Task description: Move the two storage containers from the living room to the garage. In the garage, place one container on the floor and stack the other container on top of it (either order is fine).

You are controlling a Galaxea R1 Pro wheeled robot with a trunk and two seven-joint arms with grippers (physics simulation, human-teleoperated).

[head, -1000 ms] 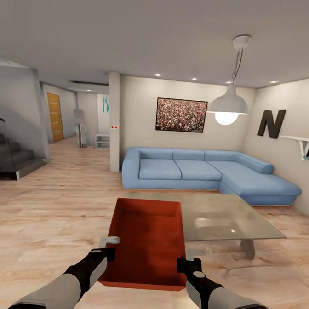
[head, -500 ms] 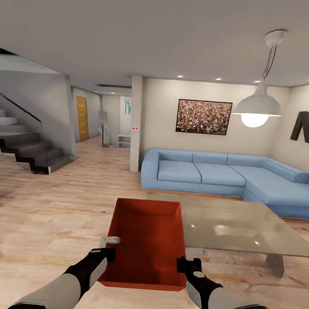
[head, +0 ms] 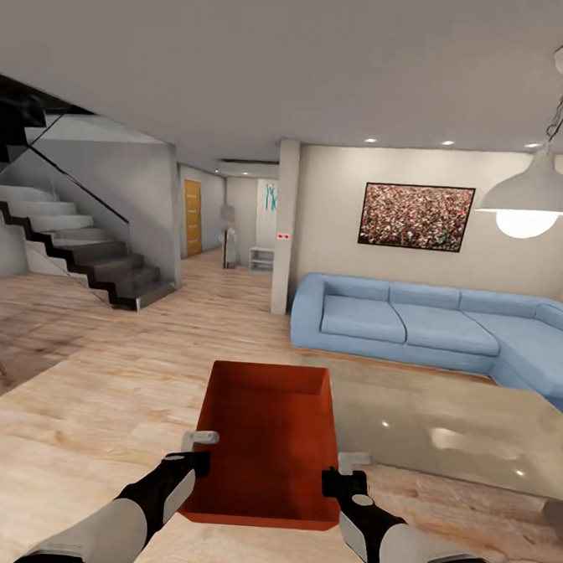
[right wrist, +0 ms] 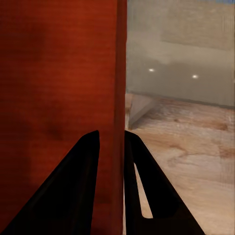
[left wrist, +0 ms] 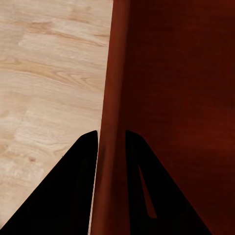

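Gripping orange-red storage container point(head: 269, 436), (thin walls), both grippers

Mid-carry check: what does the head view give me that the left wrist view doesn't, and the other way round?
Head view alone: the blue sofa, glass table, staircase and right tool on the container's right wall. Left wrist view alone: the left tool fingers straddling the thin wall, one inside, one outside. Both: the orange-red storage container and wood plank floor.
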